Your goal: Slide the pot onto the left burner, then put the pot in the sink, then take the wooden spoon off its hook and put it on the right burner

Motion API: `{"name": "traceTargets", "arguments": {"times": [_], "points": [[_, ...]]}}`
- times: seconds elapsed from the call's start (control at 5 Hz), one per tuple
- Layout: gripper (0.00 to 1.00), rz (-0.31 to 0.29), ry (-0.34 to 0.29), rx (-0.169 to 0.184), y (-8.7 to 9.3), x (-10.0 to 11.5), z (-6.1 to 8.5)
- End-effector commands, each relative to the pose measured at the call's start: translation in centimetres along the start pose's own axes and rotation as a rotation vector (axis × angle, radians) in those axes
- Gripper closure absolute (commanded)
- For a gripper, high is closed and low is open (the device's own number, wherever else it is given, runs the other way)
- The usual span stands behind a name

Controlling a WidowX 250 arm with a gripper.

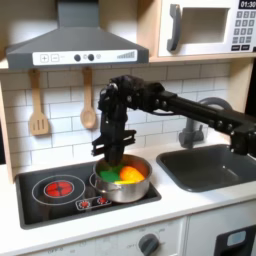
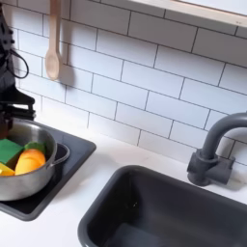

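First exterior view: the black arm enters from the right edge, its long link running leftward and slightly upward to an elbow, from which the wrist drops vertically. The gripper (image 1: 113,158) points straight down. Its fingers appear close together, though dark blur leaves their spacing uncertain.

1 pot (image 1: 123,182), 2 burners (image 1: 61,187), 1 sink (image 1: 210,165)
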State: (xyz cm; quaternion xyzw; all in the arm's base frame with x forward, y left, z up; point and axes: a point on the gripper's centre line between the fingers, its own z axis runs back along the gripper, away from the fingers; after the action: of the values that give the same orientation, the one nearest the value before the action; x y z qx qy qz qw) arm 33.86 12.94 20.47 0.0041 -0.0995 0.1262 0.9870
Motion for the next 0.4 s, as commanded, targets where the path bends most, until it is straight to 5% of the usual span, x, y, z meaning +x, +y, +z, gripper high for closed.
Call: {"name": "traceTargets", "arguments": {"times": [0.0, 0.2], "points": [[1.0, 0.045, -0.04, 0.042, 2.5, 0.0, 1.0], [1.0, 0.09, -0.013, 0.056, 3.7, -1.2, 0.6]]}}
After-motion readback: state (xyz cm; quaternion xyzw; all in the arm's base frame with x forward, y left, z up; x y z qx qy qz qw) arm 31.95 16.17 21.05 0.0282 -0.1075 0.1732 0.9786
